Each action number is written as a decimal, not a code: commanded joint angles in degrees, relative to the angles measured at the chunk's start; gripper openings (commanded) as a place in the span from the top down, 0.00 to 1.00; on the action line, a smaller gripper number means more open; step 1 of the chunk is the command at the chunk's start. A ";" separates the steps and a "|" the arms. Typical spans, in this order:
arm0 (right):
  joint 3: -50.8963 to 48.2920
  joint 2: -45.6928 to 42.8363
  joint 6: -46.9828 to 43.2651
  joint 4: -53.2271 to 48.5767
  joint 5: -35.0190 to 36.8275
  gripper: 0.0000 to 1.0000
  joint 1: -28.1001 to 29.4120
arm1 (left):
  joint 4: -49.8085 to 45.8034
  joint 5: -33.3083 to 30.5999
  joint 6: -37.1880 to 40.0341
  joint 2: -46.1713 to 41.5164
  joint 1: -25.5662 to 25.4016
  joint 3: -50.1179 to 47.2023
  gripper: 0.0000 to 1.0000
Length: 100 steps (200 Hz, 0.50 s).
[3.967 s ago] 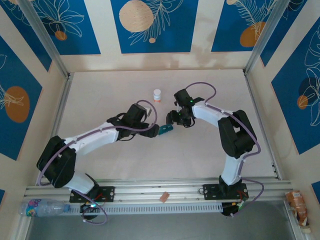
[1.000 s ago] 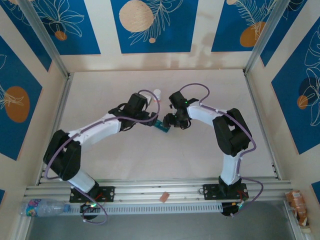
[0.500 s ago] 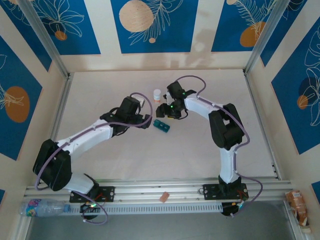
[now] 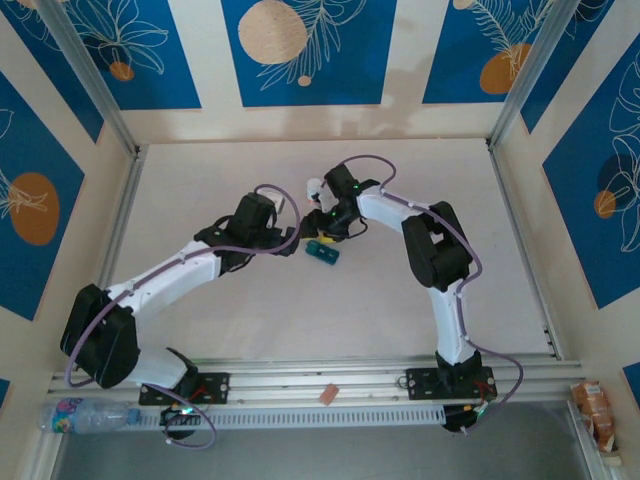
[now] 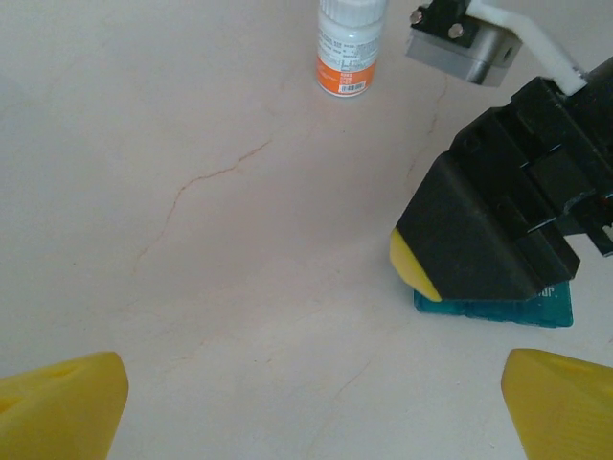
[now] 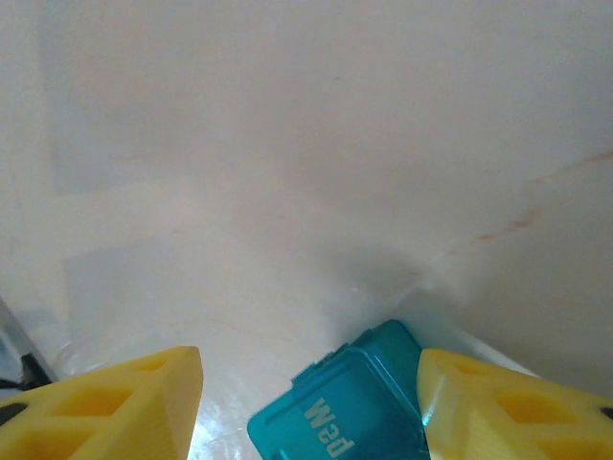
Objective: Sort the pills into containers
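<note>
Containers strip [image 6: 337,414] one, white bottle [image 5: 351,46] one.

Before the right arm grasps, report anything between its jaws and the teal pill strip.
Nothing visible does. In the right wrist view one end of the containers lies between the right jaws on bare table; the white bottle stands apart.

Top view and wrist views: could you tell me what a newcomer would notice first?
A small teal pill box lies at the centre of the table. The right gripper hangs open over one end of it, a yellow fingertip on either side; the left gripper is wide open nearby. A white bottle with an orange band stands upright just beyond.
</note>
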 commanded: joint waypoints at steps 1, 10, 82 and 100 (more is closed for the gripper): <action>1.58 1.65 -1.43 -1.82 -5.50 0.40 0.91 | 0.05 -0.04 -1.13 -1.38 0.58 -0.96 0.00; 1.39 1.85 -1.47 -1.70 -6.12 0.40 1.18 | 0.16 0.05 -1.26 -1.29 0.58 -0.98 0.00; -0.97 0.33 -0.59 -0.02 -8.48 0.41 3.78 | 0.58 0.39 -1.51 -1.28 0.56 -1.04 0.00; -0.17 -0.96 -0.09 -0.17 -7.64 0.40 3.04 | 0.67 0.65 -1.67 -1.26 0.56 -1.20 0.00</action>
